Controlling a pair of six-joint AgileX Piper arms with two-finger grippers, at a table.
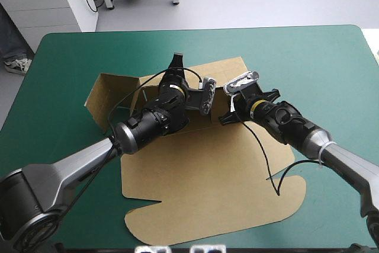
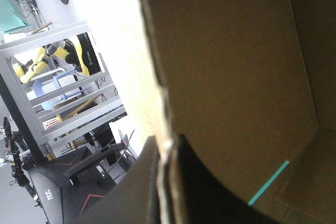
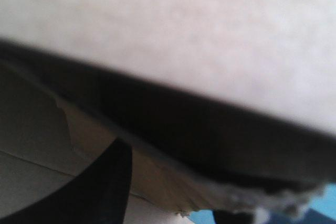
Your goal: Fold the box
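At box [image 1: 201, 188] wall | left end effector [image 2: 167, 145] clamped on it | right end effector [image 1: 228, 115] angled in alongside, closure unclear

The brown cardboard box [image 1: 207, 188] lies on the teal-green table [image 1: 308, 57], its far walls standing up, its lid flat.

One brown box [image 1: 207, 188], one left gripper [image 1: 176, 65], one right gripper [image 1: 226, 119], one table [image 1: 308, 63].

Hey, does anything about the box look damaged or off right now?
Yes. The box has a ragged, frayed edge at the right gripper, as if torn, seen in the right wrist view.
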